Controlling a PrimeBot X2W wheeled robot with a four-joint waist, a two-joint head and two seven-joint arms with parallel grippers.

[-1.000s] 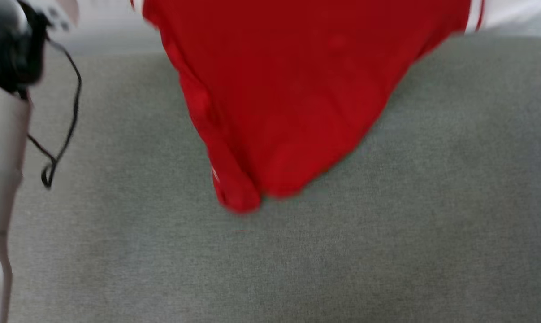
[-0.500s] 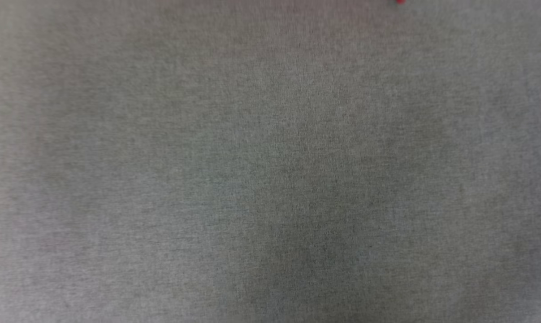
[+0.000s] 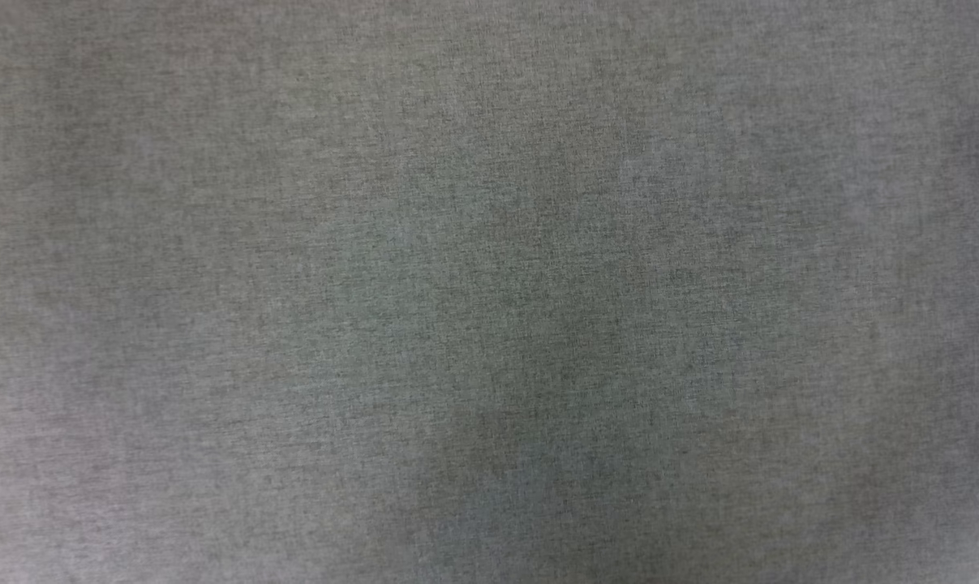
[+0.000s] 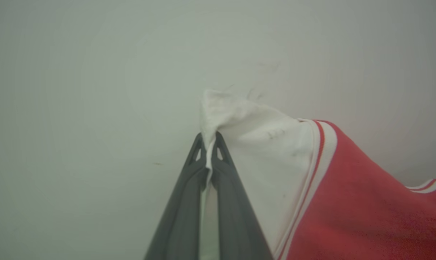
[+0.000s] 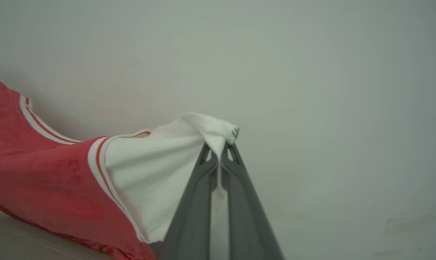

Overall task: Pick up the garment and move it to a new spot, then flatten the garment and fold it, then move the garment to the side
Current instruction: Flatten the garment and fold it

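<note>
L gripper (image 4: 207,139) & R gripper (image 5: 220,150) each had jaws clamped on one of the white sleeve ends (image 4: 261,144) of the garment (image 4: 366,209), stretching it wide, raised over the grey surface (image 3: 489,292), prob. for carrying w/o bunching.

The head view shows a grey woven fabric surface (image 3: 822,203), with a darker shaded patch (image 3: 530,389) from centre toward 6 o'clock. Both wrist views show a plain pale wall (image 4: 77,72) under soft, even light.

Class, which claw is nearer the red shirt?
Neither; they tie. The left claw pinches one white sleeve end of the shirt, the right claw the other.
</note>
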